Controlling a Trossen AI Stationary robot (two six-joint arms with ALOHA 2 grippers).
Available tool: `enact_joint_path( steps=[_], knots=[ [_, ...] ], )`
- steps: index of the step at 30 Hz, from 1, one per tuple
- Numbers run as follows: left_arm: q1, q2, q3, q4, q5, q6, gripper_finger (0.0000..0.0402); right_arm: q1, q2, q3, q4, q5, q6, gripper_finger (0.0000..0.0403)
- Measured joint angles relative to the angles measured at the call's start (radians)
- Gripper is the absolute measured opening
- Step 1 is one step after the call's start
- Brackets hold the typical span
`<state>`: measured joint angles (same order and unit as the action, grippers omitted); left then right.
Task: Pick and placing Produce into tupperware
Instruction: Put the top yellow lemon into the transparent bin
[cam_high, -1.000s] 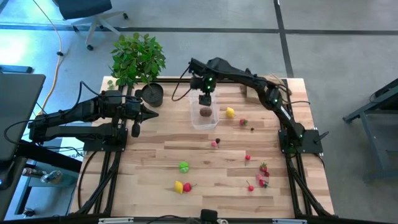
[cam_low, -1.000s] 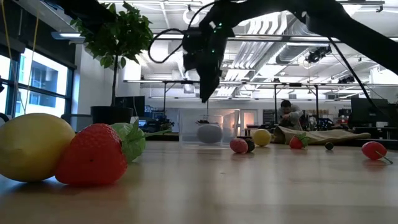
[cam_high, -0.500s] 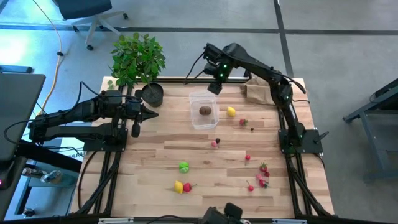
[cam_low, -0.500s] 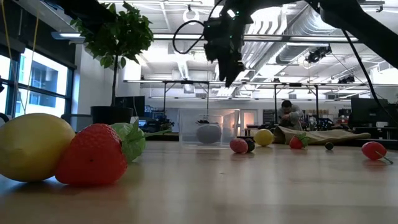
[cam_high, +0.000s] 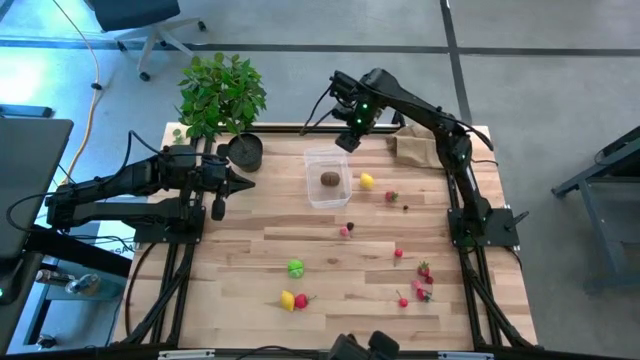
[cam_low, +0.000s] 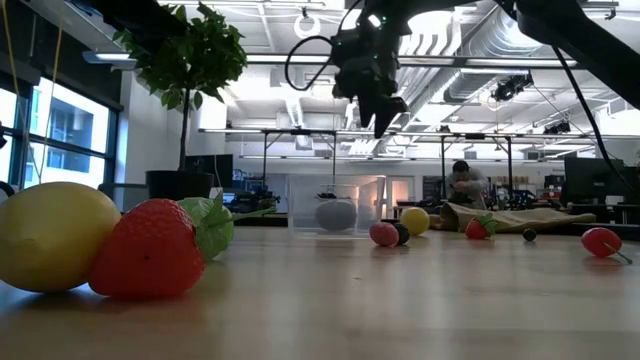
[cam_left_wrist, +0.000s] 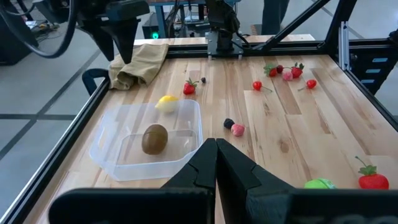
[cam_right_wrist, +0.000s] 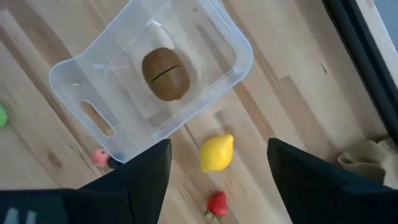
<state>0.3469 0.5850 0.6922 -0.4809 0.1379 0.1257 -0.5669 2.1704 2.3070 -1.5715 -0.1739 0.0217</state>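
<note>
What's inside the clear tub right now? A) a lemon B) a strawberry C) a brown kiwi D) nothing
C: the right wrist view shows only the brown kiwi lying inside the tupperware; the nearest lemon sits on the table just outside its wall.

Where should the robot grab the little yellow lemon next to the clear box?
Probably from straight above, pinching the lemon across its narrow middle. It lies on its side with pointed ends, apart from the tub, so there is room on both sides. The right hand is open above it.
</note>
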Motion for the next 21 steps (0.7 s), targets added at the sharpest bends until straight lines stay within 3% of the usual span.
enact_joint_path(
  steps=[10,21],
  knots=[
    [0.000,0.000,0.000,0.000,0.000,0.000,0.0001,0.055,0.000,0.000,0.000,0.051,0.096,0.0256],
    [0.000,0.000,0.000,0.000,0.000,0.000,0.0001,0.227,0.000,0.000,0.027,0.129,0.182,0.0256]
  ],
)
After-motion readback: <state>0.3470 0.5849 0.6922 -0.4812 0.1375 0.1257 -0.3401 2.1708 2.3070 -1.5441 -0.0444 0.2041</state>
